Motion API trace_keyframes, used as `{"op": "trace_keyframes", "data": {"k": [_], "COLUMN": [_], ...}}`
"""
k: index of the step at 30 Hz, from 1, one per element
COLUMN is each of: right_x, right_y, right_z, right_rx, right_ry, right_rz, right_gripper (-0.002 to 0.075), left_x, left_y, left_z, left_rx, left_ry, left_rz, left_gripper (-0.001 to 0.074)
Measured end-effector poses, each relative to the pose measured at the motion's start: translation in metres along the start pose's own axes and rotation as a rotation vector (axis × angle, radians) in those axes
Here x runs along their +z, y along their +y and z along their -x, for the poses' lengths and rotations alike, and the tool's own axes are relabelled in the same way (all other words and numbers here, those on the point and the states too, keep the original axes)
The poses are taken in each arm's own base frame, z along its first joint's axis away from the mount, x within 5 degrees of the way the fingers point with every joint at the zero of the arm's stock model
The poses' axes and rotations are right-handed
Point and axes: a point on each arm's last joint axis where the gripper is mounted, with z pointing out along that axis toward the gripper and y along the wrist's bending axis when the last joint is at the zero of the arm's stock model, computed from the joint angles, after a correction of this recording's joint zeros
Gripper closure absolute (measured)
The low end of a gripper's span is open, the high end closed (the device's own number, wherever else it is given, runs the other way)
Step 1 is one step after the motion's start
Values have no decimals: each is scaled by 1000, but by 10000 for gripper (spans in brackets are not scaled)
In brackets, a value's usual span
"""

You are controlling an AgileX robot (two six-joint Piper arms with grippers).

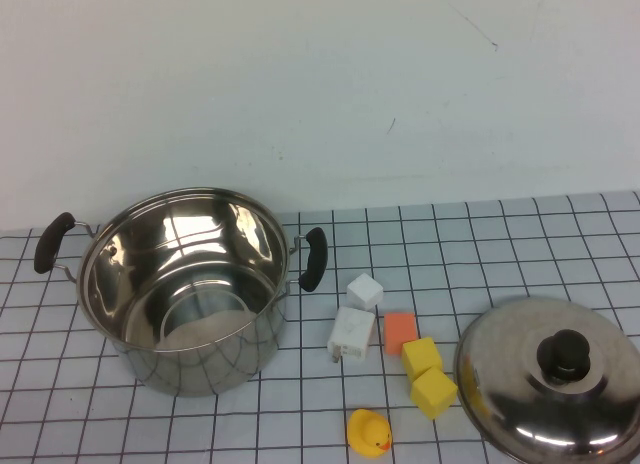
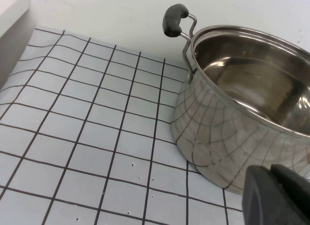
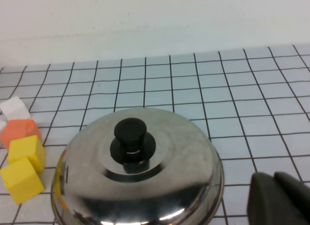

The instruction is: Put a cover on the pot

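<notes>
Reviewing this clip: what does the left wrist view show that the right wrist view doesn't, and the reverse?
Only the left wrist view shows the large shiny steel pot, uncovered, its black side handle, and the left gripper near its wall. Only the right wrist view shows the domed steel lid with black knob, two yellow blocks, an orange block, a white block, and the right gripper beside the lid. Both share the grid-patterned mat and white wall.

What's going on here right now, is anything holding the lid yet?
Not yet. The large shiny stainless-steel pot stands open on the checked tablecloth, with nothing seen inside. The domed steel lid with a black knob rests on the cloth to the pot's right, beyond some small blocks and a yellow rubber duck. The left gripper is beside the pot, the right gripper is near the lid; neither holds anything.
</notes>
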Motion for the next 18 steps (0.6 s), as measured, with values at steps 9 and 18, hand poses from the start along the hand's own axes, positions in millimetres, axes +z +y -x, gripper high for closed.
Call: {"op": "trace_keyframes", "data": {"k": [9,18], "right_x": [0,-1], "right_y": [0,10], "right_z": [0,0], "right_rx": [5,249], "right_ry": [0,13], "right_rz": [2,109], "right_gripper": [728,728], "left_x": [0,0], "left_y": [0,0], "left_z": [0,0], "left_rx": [0,-4], "left_ry": [0,0], "left_rz": [0,0], "left_gripper": [738,738]}}
